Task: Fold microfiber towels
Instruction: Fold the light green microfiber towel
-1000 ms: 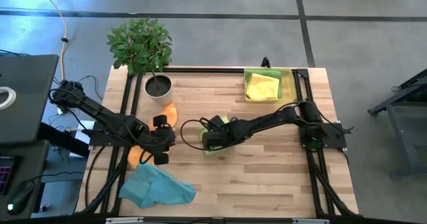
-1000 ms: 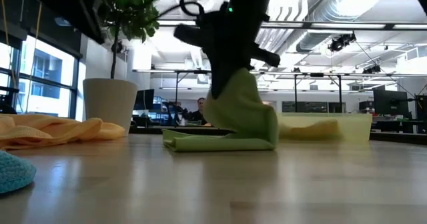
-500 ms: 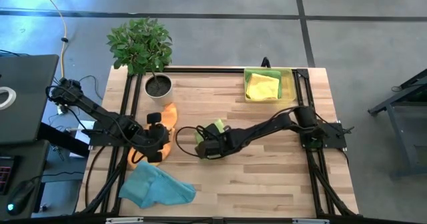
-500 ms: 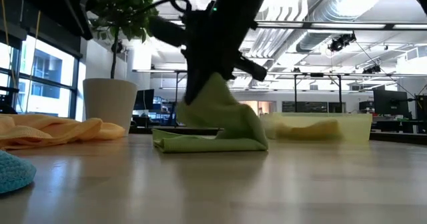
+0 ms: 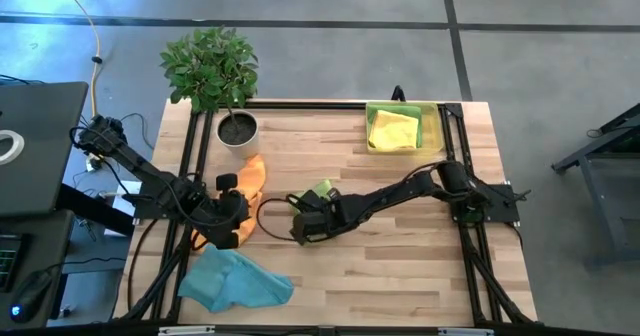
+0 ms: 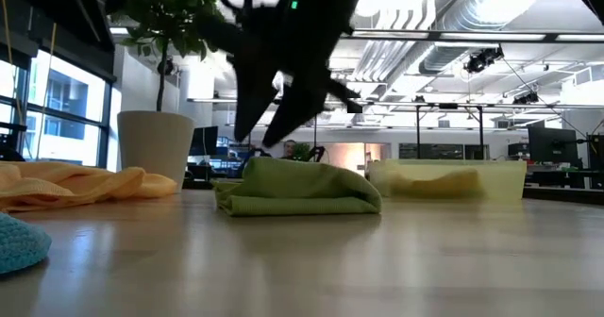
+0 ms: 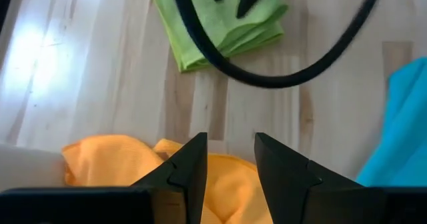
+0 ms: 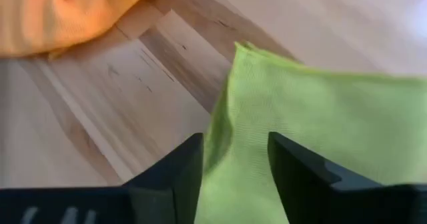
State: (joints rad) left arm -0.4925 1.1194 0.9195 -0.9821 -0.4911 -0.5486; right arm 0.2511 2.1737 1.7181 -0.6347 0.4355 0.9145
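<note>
Mid-tabletop, we see the right gripper (image 5: 298, 228) spread just above the folded green towel (image 6: 297, 192), nearest arm; left gripper (image 5: 228, 234) spread over the orange towel (image 7: 143, 157) toward the left edge.

— State the table (image 5: 400, 266) layout.

— Folded towel (image 6: 297, 187) lies mid-table, under my right gripper (image 5: 297, 224). A second towel (image 5: 252, 174) lies to its left, under my left gripper (image 5: 227, 238); a third towel (image 5: 232, 280) sits at the front-left corner.

— Rear edge?

— Potted plant (image 5: 213, 76) stands at rear left. Tray (image 5: 434, 128) sits at rear right, holding a fourth towel (image 5: 393, 129).
</note>
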